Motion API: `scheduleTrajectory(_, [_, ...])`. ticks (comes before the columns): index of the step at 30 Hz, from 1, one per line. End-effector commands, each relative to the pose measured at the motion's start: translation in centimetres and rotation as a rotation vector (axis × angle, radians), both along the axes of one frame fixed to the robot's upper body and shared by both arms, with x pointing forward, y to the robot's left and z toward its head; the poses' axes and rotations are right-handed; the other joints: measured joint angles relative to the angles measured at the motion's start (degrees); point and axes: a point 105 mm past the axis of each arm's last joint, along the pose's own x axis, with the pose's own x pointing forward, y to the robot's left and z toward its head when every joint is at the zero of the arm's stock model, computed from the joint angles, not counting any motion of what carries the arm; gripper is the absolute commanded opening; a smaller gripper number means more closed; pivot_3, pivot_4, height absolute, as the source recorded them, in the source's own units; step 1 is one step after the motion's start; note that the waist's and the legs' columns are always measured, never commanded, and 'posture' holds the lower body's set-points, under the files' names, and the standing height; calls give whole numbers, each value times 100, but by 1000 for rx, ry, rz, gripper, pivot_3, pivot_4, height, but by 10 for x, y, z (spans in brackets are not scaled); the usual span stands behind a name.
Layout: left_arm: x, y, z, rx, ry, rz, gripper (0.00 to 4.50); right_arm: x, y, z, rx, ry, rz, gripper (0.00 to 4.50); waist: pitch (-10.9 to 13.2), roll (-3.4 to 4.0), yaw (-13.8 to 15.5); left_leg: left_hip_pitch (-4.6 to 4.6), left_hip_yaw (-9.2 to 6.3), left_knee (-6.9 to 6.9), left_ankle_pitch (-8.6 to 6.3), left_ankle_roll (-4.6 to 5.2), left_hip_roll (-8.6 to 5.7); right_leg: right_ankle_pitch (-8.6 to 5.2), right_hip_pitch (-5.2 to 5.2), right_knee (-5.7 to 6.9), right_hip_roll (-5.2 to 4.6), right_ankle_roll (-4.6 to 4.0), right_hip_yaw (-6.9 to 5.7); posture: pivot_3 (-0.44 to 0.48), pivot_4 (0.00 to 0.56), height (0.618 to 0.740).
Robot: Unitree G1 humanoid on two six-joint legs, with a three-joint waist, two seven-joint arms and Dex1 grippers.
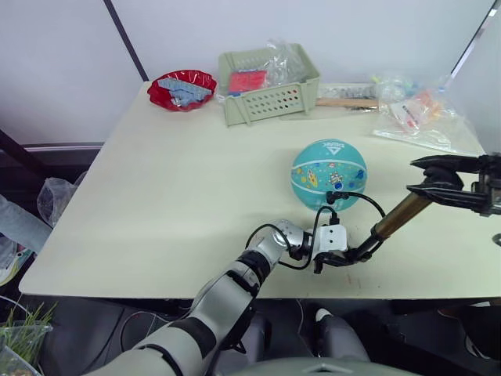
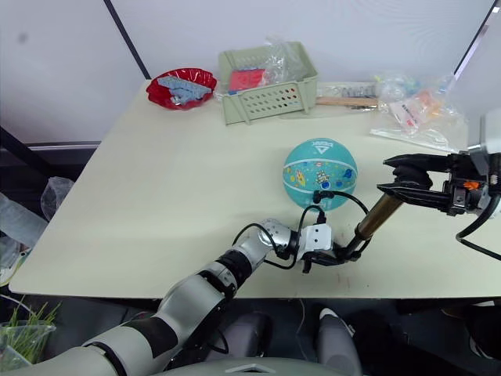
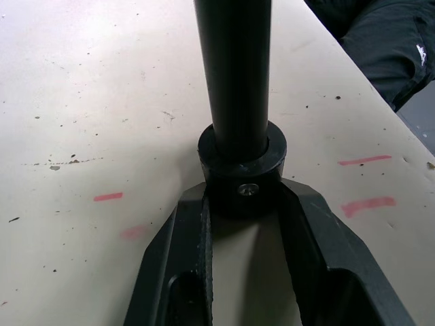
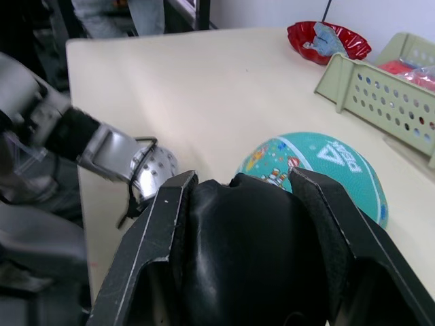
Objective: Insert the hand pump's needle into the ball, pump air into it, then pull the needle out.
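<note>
Near the table's [image 1: 156, 204] front edge, the left claw [image 1: 338, 261] clamps the hand pump's [image 1: 389, 224] base and the right claw [image 1: 438, 177] grips its handle, needle [image 1: 331, 197] at the ball [image 1: 329, 174], so stroke straight along the barrel.

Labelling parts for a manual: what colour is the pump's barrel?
Bronze-gold, with black ends; the hand pump shows best in the left eye view.

Pale beige table [image 1: 156, 204] before plain white walls [image 1: 55, 63].
</note>
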Motion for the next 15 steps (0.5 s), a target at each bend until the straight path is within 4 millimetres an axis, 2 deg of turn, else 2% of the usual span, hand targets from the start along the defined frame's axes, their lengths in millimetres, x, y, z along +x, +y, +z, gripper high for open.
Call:
scheduleTrajectory(1, [-15,24,-38,156,88,-5,980,-10,1,30,1,-101,-3,1632,0,0,2,-2,-4,0,0,0,1,0,-1,0,1,-1,-4,0,150,740])
scheduleTrajectory(3, [-16,23,-38,156,88,-5,980,-5,3,16,-4,-52,-26,1632,0,0,1,-2,-4,-1,0,0,1,0,0,0,1,-1,-3,0,150,740])
scheduleTrajectory(7, [-16,23,-38,155,90,-8,980,-2,5,-34,-94,60,-26,1632,-12,-26,2,0,-5,-2,0,0,2,0,1,0,3,-1,-5,0,150,740])
scheduleTrajectory(11, [-15,24,-37,156,87,-5,980,1,13,-71,-69,113,-17,1632,-24,-45,-15,9,-1,-2,0,0,4,-1,7,1,5,0,0,0,150,740])
scheduleTrajectory(15, [-14,24,-37,155,87,-2,980,4,14,-93,-63,123,-34,1632,-33,-56,-15,15,-6,-2,0,-1,8,-2,11,1,13,2,-5,0,150,740])
